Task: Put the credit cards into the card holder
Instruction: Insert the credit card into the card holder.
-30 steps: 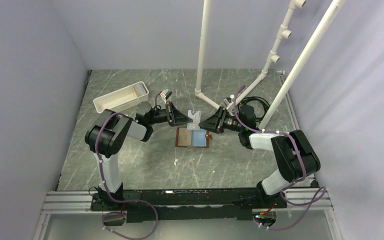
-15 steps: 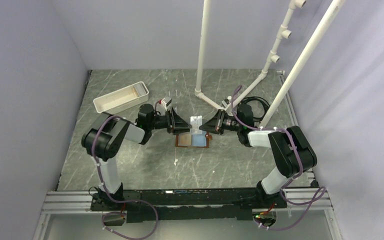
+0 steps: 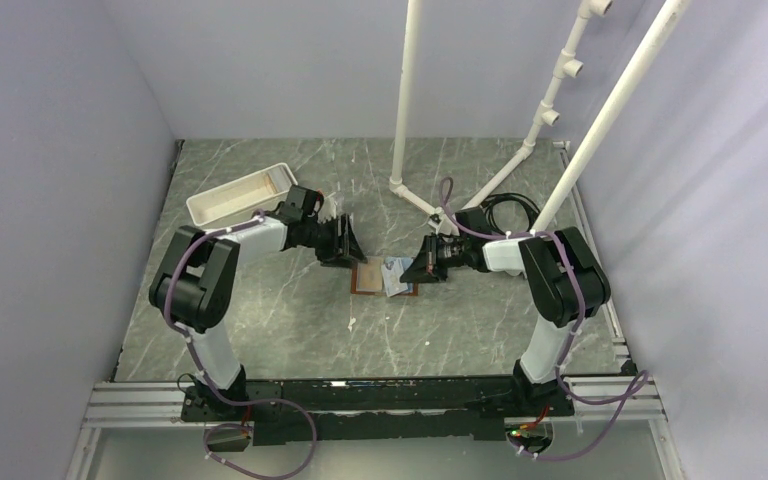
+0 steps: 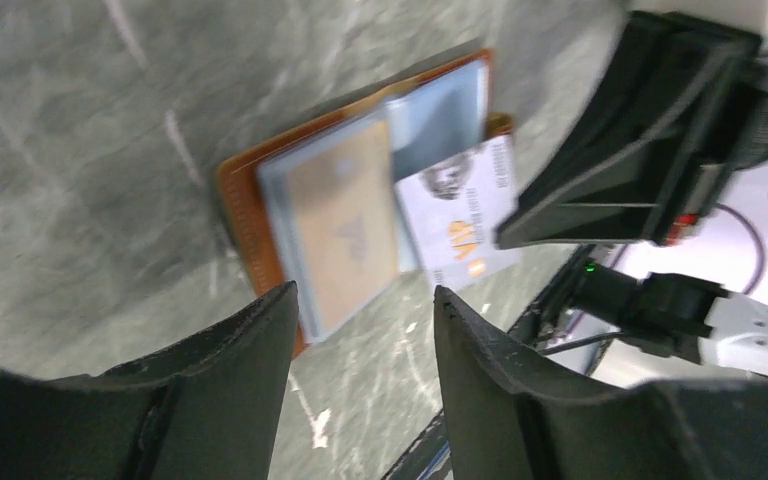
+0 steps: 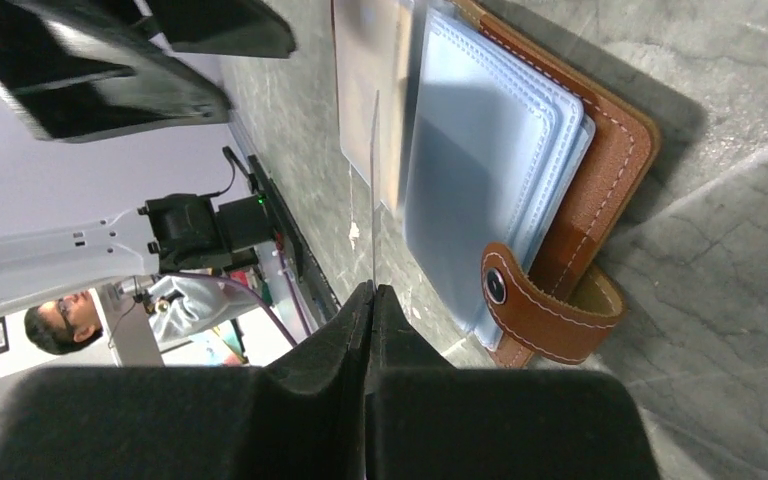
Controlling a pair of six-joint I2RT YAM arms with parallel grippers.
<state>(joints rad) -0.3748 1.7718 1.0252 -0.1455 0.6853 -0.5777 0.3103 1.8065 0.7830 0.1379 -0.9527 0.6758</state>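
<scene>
Left gripper [image 4: 362,300]: jaws spread wide with nothing between them; it hovers low at the left edge of the card holder, fingers [image 4: 230,380] pointing toward it.

Right gripper [image 5: 372,292]: fingers pressed tight together, pinching one edge of a credit card; it sits low on the right side of the holder, facing the left gripper.

Credit card [image 4: 465,215]: pale, with dark print and small orange marks. It is held nearly flat over the open holder. Its free edge reaches the middle of the case, between the tan pocket and the blue sleeves. I cannot tell whether it touches them.

Card holder [image 5: 610,170]: brown leather, lying open and flat on the table [image 3: 290,320], between the two grippers.

Tan pocket [image 4: 345,225]: on the left half of the holder.

Blue sleeves [image 5: 480,170]: pale, stitched, stacked on the right half.

Strap tab [image 5: 535,305]: has a dark snap and curls out from the right edge of the holder.

White tray [image 3: 243,193]: at the far left, well apart from the holder.

White pipes [image 3: 403,100]: they stand at the far side.
</scene>
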